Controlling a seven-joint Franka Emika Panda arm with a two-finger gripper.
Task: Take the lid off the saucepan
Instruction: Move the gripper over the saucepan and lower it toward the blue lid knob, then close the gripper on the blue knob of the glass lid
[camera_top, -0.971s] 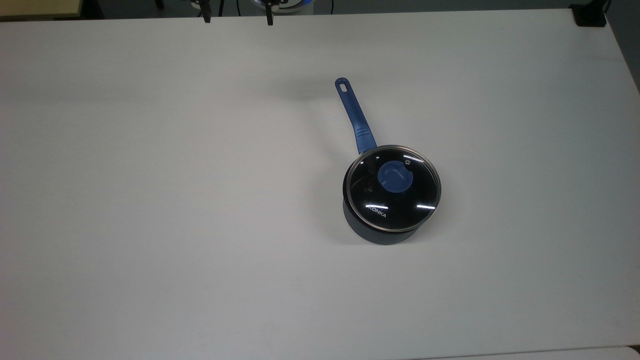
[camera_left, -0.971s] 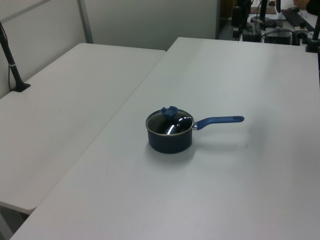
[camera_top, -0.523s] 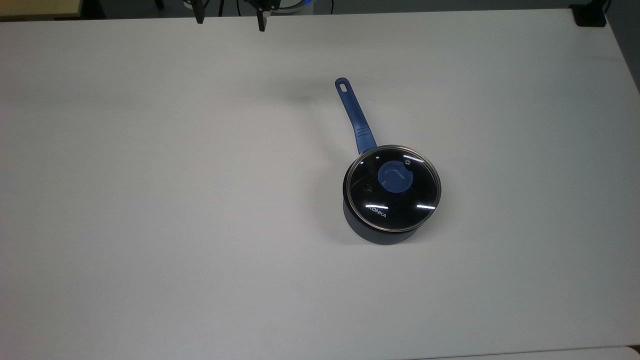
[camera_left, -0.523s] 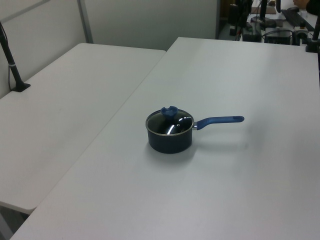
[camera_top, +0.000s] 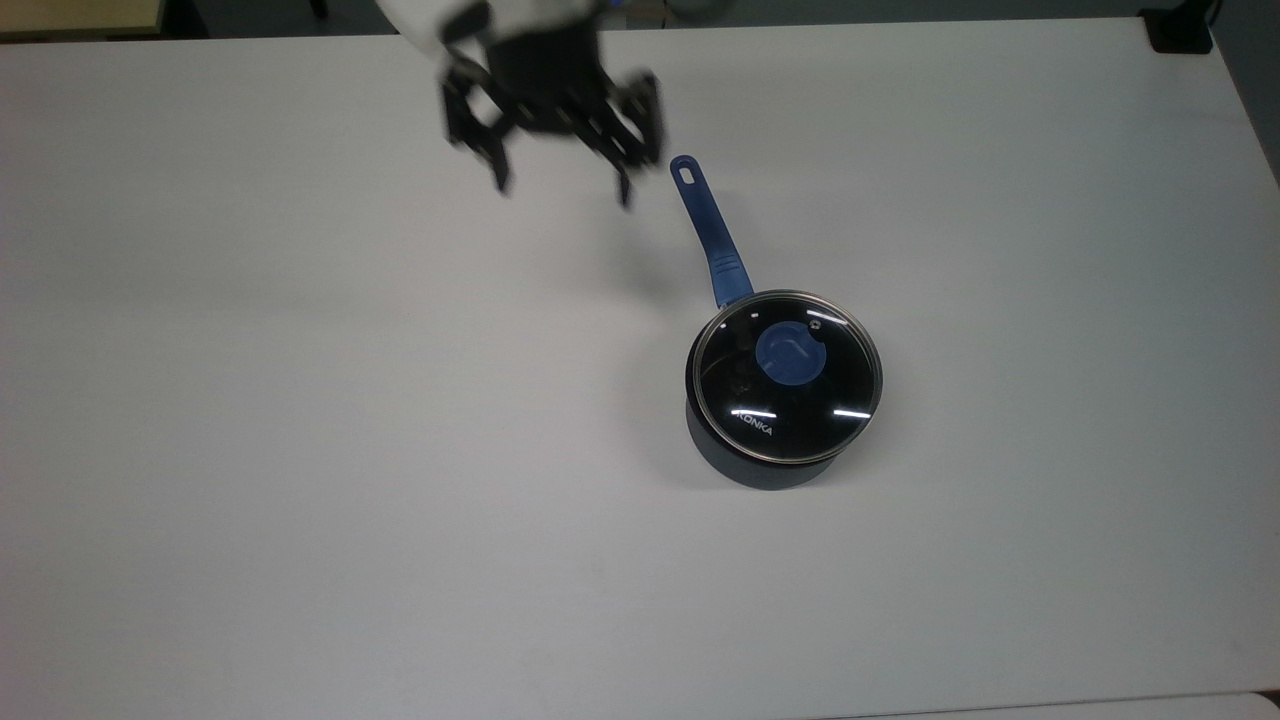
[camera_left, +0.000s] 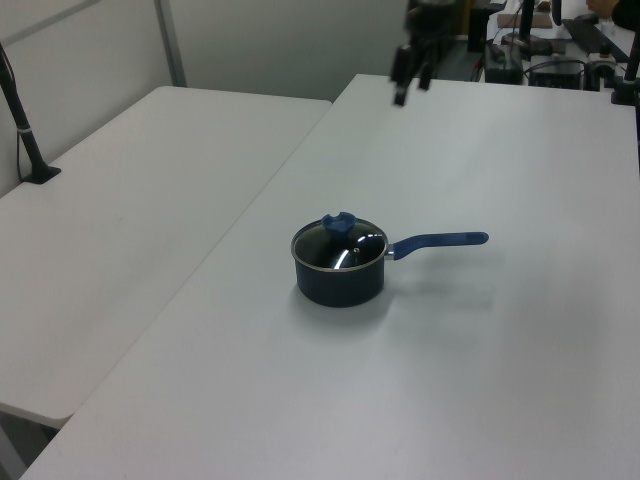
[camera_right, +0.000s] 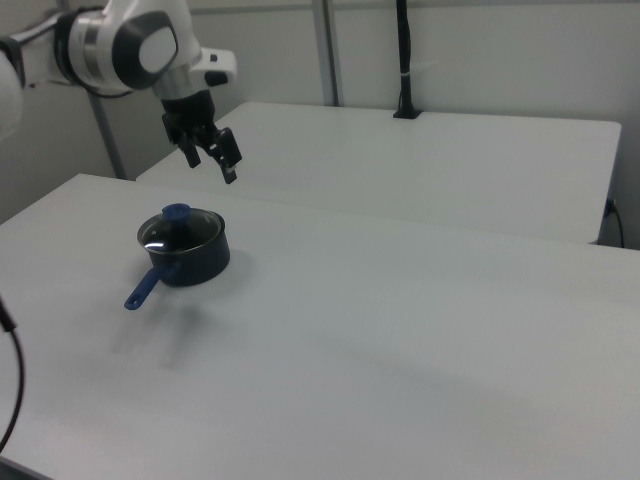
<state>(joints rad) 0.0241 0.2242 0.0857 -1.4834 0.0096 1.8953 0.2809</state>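
The saucepan (camera_top: 757, 463) stands on the white table (camera_top: 300, 450), right of centre in the top view, dark with a long blue handle (camera_top: 711, 227) pointing up and slightly left. The glass lid (camera_top: 790, 400) with its blue knob (camera_top: 789, 357) sits flat on the pan. My gripper (camera_top: 562, 190) hangs open in the air above the table, just left of the handle's slotted end, with nothing between its fingers. The left view shows the saucepan (camera_left: 340, 282), the lid (camera_left: 337, 250) and my gripper (camera_left: 412, 88) far behind them. In the right view my gripper (camera_right: 212, 168) hovers above and behind the lidded saucepan (camera_right: 197, 262).
A second white table (camera_left: 130, 200) adjoins this one on the left view's left, with a black clamped post (camera_left: 25, 130) at its far edge. A black clamp (camera_top: 1180, 30) sits at the top view's upper right corner of the table. Cluttered equipment (camera_left: 560, 50) stands beyond the far end.
My gripper has swung in from the far table edge, out over the table and close to the end of the pan's handle. The saucepan and lid have not moved.
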